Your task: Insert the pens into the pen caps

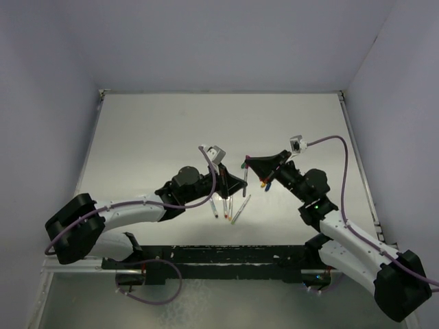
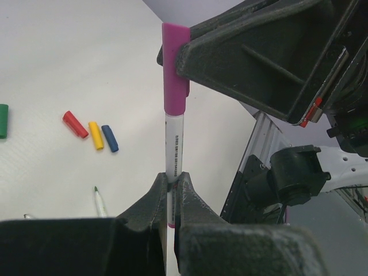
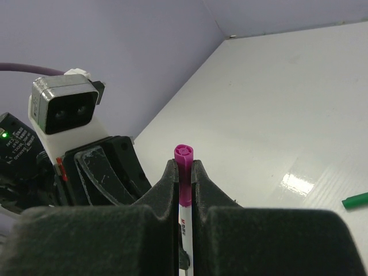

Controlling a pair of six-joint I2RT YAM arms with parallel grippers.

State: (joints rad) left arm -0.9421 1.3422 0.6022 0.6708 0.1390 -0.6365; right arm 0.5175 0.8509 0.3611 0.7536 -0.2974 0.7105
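1. Near mid-table, on the white table [image 1: 171, 130], loose pens [image 1: 228, 205] lie just below the two meeting grippers; a red cap [image 2: 75, 124], yellow cap [image 2: 96, 135] and blue cap [image 2: 110, 138] lie close together, with a green cap [image 2: 3, 121] apart from them.
2. From the left wrist view, the held pen [image 2: 174, 144] shows its printed barrel and the whole purple cap [image 2: 175, 69]; the right wrist view shows only the cap's end and a little barrel, with the left arm's camera [image 3: 63, 109] behind; the top view shows the grippers tip to tip.
3. The left gripper [image 2: 171, 183] is clamped on the barrel low down; the right gripper [image 3: 184, 169] is clamped on the purple cap, which sits over the pen's upper end, above the table.
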